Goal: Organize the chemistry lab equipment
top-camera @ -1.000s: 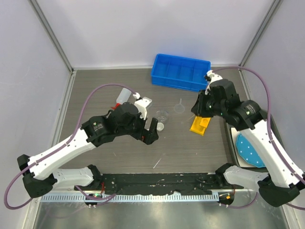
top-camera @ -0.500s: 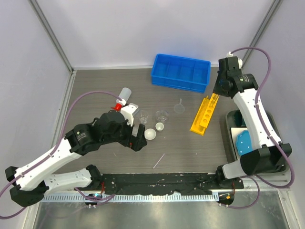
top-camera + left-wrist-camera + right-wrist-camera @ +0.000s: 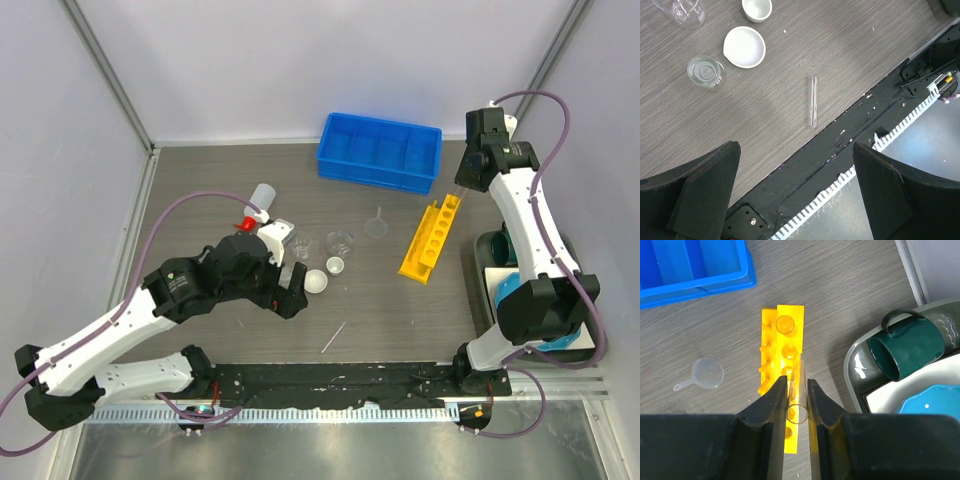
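My right gripper (image 3: 796, 381) is shut on a thin glass tube (image 3: 798, 402), held upright above the yellow tube rack (image 3: 785, 352), which lies on the table (image 3: 430, 240). My left gripper (image 3: 795, 147) hangs open with nothing between its fingers, above the table's near edge. Beyond it lies another glass tube (image 3: 813, 101), with two white dishes (image 3: 744, 46) and two small beakers (image 3: 706, 71) farther on. A clear funnel (image 3: 707, 373) lies left of the rack. The red-capped squeeze bottle (image 3: 260, 203) lies at the left, beside the left arm.
A blue compartment bin (image 3: 380, 150) stands at the back. On the right a grey tray (image 3: 860, 365) holds a teal mug (image 3: 907, 350) and a blue plate (image 3: 935, 400). A black rail (image 3: 865, 115) runs along the near edge.
The right arm has come down and swung back to the right, and now holds a tube over the far end of the rack. The left arm has drawn back toward the near left.
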`<state>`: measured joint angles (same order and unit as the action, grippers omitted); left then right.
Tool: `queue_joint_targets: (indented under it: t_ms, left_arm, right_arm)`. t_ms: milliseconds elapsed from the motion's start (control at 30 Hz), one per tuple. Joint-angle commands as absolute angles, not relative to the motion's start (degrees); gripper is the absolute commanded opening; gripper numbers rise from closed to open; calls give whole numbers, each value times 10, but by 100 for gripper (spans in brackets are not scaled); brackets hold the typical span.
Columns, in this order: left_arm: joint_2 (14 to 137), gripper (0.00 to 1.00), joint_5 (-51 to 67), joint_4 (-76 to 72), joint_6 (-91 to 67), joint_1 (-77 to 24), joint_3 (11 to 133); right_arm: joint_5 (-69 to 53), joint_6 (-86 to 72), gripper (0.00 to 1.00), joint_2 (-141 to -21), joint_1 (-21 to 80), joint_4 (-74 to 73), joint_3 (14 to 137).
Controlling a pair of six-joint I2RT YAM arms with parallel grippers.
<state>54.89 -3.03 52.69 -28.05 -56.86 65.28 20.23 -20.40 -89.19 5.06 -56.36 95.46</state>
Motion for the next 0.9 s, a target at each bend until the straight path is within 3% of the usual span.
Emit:
queue_joint_targets:
  t_ms: [0, 867]
  left_arm:
    - [557, 100, -34, 521, -270, -567, 660]
    - [561, 100, -40, 517, -265, -568, 651]
  right_arm:
    - [203, -198, 1, -892, 48, -527, 967]
    - [184, -200, 1, -915, 47, -486, 909]
